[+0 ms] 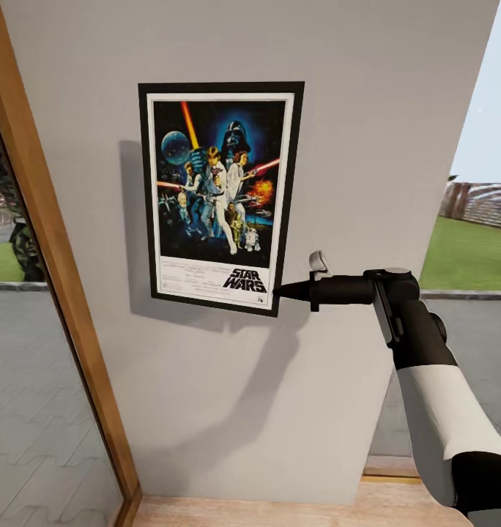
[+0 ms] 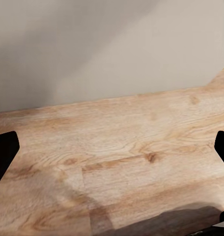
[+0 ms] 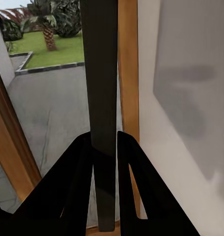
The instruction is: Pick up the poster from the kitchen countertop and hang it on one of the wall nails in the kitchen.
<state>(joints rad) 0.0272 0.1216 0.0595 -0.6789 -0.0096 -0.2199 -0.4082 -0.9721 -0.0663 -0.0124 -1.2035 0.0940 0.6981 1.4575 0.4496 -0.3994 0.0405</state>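
Plain matte pale grey wall (image 1: 280, 410), bordered by a warm wood frame (image 1: 53, 278). Held a little way off it, upright rectangular poster (image 1: 221, 197), thin black frame, white inner border. Right gripper (image 1: 280, 290) pinching its lower right edge, seen edge-on as a dark strip (image 3: 103, 98). Left gripper fingers (image 2: 5, 152) spread over grained wood floor (image 2: 122, 162).

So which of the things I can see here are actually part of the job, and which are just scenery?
Part of the job:
- poster, edge clamped in the right gripper
- pale wall it is held in front of

Just scenery:
- wooden window frame
- wood floor
- lawn and paving outside
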